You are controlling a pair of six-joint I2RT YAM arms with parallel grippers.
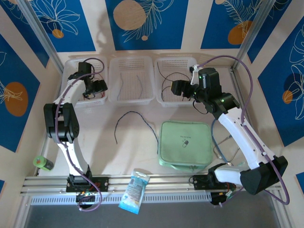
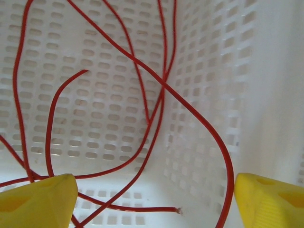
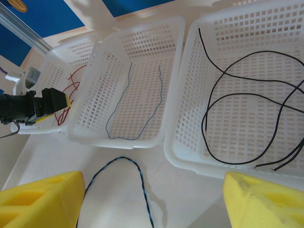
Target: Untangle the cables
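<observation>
The cables lie sorted by colour across three white baskets at the back of the bench (image 1: 142,156), with one more out on the bare top. The left wrist view is the one that makes the red cables (image 2: 164,85) plain: thin loops crossing one another against the floor and corner wall of the left basket (image 1: 71,64). The left gripper (image 2: 152,199) is inside that basket, its yellow fingers (image 2: 38,202) spread wide, red strands running between them and none pinched. The right wrist view shows the blue-grey cable (image 3: 124,90) lying in a loose U in the middle basket (image 3: 142,38), and the black cables (image 3: 237,93) curling in the right basket (image 3: 190,95). The right gripper (image 3: 152,199) is open and holds nothing, high over the right basket. In front of the baskets arches the loose dark cable (image 3: 121,159). The overhead camera adds a green pouch (image 1: 185,145) right of that cable, a wipes packet (image 1: 134,190) at the near rail and a green roll (image 1: 42,163) far left.
</observation>
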